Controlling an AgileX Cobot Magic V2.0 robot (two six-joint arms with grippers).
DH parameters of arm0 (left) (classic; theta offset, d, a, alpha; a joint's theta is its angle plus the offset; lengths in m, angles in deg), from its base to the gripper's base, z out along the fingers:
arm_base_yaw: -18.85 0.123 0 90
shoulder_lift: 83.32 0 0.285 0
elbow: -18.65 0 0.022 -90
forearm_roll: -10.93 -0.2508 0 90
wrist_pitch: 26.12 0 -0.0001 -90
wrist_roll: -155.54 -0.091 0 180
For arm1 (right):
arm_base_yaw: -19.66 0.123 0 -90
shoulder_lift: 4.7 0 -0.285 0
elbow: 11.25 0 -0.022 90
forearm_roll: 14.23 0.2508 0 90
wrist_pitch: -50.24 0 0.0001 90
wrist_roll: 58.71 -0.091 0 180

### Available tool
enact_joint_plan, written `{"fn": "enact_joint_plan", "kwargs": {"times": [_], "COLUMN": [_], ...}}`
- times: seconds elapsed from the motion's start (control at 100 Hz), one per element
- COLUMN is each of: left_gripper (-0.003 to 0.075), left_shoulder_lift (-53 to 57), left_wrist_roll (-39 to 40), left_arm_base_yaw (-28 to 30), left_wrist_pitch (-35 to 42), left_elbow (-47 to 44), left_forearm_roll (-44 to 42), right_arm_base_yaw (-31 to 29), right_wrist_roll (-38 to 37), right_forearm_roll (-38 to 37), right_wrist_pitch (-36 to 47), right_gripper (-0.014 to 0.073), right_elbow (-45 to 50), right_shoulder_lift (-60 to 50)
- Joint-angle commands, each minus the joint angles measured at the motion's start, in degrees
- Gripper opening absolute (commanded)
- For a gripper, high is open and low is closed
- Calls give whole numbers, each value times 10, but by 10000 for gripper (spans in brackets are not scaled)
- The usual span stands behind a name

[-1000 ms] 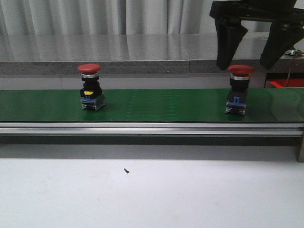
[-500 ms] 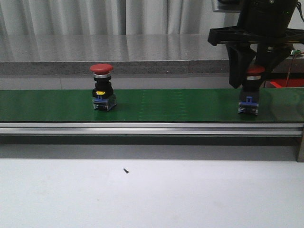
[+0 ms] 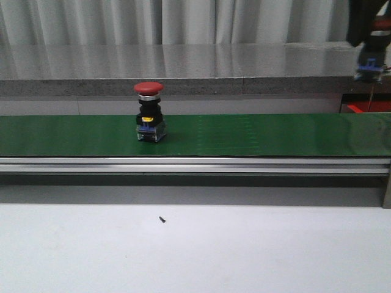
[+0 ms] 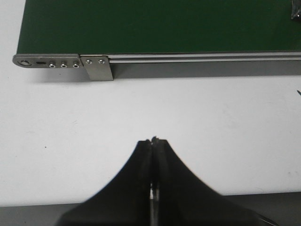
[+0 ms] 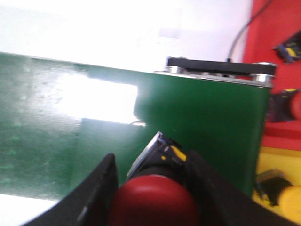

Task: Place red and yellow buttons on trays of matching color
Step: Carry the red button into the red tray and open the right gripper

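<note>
A red button (image 3: pixel 149 113) stands upright on the green conveyor belt (image 3: pixel 256 134), left of centre. A second red button (image 5: pixel 155 200) is held above the belt's right end, with my right gripper (image 5: pixel 151 162) shut on it. In the front view that button's blue-and-black base (image 3: pixel 370 68) shows under the right gripper (image 3: pixel 368 52) at the top right. A red tray (image 5: pixel 277 28) and a yellow tray (image 5: pixel 277 162) lie past the belt's end. My left gripper (image 4: pixel 153 140) is shut and empty over the white table. No loose yellow button shows on the belt.
The belt's metal rail (image 3: pixel 195 163) runs along its front edge, with a bracket (image 4: pixel 96 68) at its left end. A grey ledge (image 3: pixel 183 85) runs behind the belt. The red tray holds a button (image 5: pixel 282 106) and a cable; a yellow-capped part (image 5: pixel 282 197) lies in the yellow tray.
The belt has carried the left red button to the right. My right gripper came down over the right red button, shut on it and lifted it up and to the right.
</note>
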Motion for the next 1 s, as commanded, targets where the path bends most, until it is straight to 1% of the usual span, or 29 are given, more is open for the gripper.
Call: {"fn": "enact_joint_plan", "kwargs": {"times": [0.0,0.18,0.44,0.59,0.72,0.99], "left_gripper": [-19,-20,-19,-19,-19,-20], "left_shoulder_lift": [2,2,2,2,2,2], "left_wrist_roll": [0,0,0,0,0,0], "left_arm_base_yaw": [-4,-4,-4,-4,-4,-4], "left_wrist_pitch": [28,28,28,28,28,28], "left_elbow": [15,15,15,15,15,15], "left_forearm_roll": [9,9,9,9,9,9], "right_arm_base_yaw": [-37,-112,-223,-279,-299,-301], "right_wrist_roll": [5,9,9,10,21,31], "right_forearm_roll": [-14,-18,-17,7,34,61], "right_wrist_pitch": [7,7,33,55,76,158], "right_gripper": [217,217,217,217,217,217], "right_elbow": [-21,-21,-21,-21,-21,-21], "right_shoulder_lift": [-39,-41,-38,-26,4,87]}}
